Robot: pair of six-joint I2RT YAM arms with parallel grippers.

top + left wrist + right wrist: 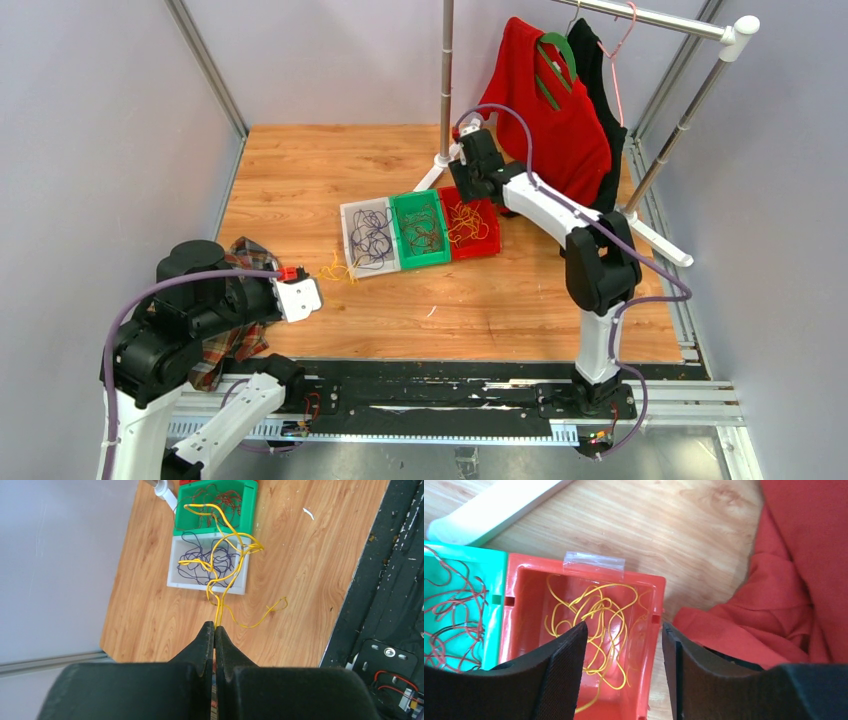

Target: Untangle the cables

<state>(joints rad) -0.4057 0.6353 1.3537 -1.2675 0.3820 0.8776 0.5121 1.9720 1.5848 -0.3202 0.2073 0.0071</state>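
Observation:
Three bins stand in a row on the wooden table. The white bin (349, 240) holds dark purple cables (372, 236), the green bin (397, 232) red-brown cables (424, 228), and the red bin (492, 228) yellow cables (466, 225). My left gripper (318, 292) is shut on a bunch of yellow cables (235, 535). They run from its tips (215, 626) toward the near left edge of the white bin (172, 565). My right gripper (623, 627) is open and empty just above the red bin's (511, 625) yellow cables (599, 610).
A clothes rack stands at the back right with a red garment (555, 120), a black garment (605, 90) and a pink hanger (615, 60). Its white foot (430, 178) lies near the bins. A plaid cloth (235, 340) lies by my left arm.

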